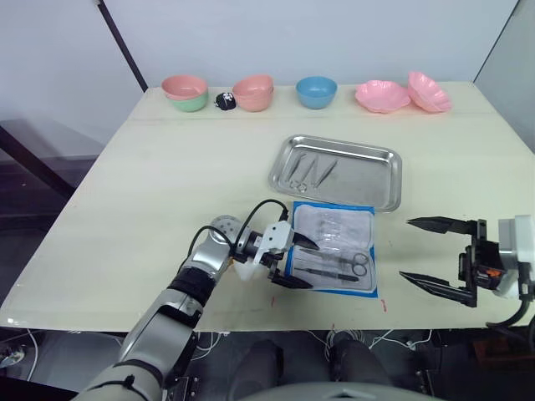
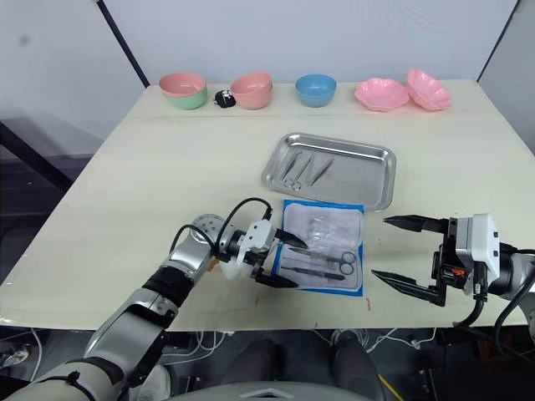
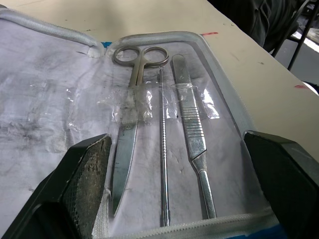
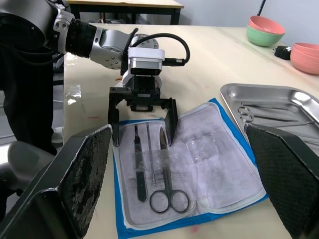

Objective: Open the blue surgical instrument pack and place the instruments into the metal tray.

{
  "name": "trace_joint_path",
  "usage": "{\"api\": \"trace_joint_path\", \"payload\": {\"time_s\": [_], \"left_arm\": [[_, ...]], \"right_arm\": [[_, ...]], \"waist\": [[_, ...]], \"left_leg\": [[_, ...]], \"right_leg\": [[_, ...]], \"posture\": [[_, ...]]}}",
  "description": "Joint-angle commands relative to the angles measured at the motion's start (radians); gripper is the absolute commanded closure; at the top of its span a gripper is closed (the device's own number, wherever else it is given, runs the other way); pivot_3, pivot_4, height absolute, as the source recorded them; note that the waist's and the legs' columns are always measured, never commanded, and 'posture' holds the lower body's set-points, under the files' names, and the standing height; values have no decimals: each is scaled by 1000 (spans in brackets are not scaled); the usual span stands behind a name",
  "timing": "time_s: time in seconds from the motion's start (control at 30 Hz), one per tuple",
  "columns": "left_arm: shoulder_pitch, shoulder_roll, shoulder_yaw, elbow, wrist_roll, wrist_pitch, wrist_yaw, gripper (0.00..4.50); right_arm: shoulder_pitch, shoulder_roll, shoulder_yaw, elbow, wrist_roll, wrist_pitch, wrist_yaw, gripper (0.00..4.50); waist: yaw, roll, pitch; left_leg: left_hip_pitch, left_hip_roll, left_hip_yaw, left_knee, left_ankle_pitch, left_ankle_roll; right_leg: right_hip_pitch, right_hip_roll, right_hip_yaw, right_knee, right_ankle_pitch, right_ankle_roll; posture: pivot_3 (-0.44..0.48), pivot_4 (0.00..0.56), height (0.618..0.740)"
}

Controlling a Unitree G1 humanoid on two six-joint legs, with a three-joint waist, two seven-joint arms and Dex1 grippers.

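Observation:
The blue surgical instrument pack (image 1: pixel 334 246) lies opened flat on the table, just in front of the metal tray (image 1: pixel 365 170). Scissors (image 3: pixel 130 124), a thin probe (image 3: pixel 163 149) and a scalpel handle (image 3: pixel 193 134) sit under its clear pocket. A few more instruments (image 1: pixel 308 171) lie in the tray's left half. My left gripper (image 1: pixel 311 263) is open at the pack's left end, one finger on each side of the pocketed tools' tips. My right gripper (image 1: pixel 407 248) hangs open to the right of the pack, holding nothing.
Along the far table edge stand a pink bowl on a green one (image 1: pixel 185 92), stacked pink bowls (image 1: pixel 254 92), a blue bowl (image 1: pixel 316 91) and two pink scalloped dishes (image 1: pixel 383 95). A small black object (image 1: pixel 225 101) lies between the bowls. The pack is close to the table's front edge.

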Motion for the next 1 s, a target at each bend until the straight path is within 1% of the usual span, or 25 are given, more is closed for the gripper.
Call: {"api": "trace_joint_path", "payload": {"time_s": [0.03, 0.2, 0.33, 0.43, 0.57, 0.8, 1.0], "left_arm": [[79, 28, -64, 93, 82, 95, -25, 18], [52, 16, -46, 119, 85, 79, 2, 18], [36, 34, -42, 96, 86, 93, -1, 18], [23, 57, -54, 69, 107, 125, 5, 18], [13, 63, -59, 34, 106, 171, 13, 18], [32, 79, -52, -8, 93, 203, 26, 18], [52, 88, -35, -18, 78, 195, 33, 18]], "right_arm": [[-10, -10, -12, -5, 21, 6, 11, 0], [-12, -10, -6, 3, 7, 2, 23, 0], [-17, -7, 2, 7, -3, 0, 26, 0], [-15, -5, 10, 12, -14, -8, 32, 0], [-20, -7, 26, 24, -33, -21, 45, 0], [-37, -6, 30, 34, -35, -23, 50, 0], [-43, -6, 33, 38, -38, -24, 56, 0]], "waist": [[0, 0, 0], [-1, -1, -1], [0, -1, -1], [-1, -3, 0], [-2, -4, 1], [-4, -8, 3], [-8, -12, 6]], "left_leg": [[0, 0, 0, 0, 0, 0], [0, 0, 0, 0, 0, 0], [-1, 0, 0, 0, 0, 0], [-1, 1, -1, 0, 0, 0], [-1, 1, -1, 0, 0, 0], [-1, 3, -1, 0, 0, 0], [-1, 4, -2, -2, 0, 0]], "right_leg": [[0, 0, 0, 0, 0, 0], [0, 0, 0, 0, 0, 0], [-1, 0, 0, 0, 0, 0], [-1, 0, 0, 0, 0, 0], [-2, 1, 0, 0, 0, 0], [-2, 1, 0, -1, 0, 0], [-2, 0, -1, -1, 0, 0]], "posture": [[0, 150, 740], [0, 150, 740], [0, 150, 740], [0, 150, 740], [0, 150, 740], [0, 150, 740], [0, 150, 740]]}}
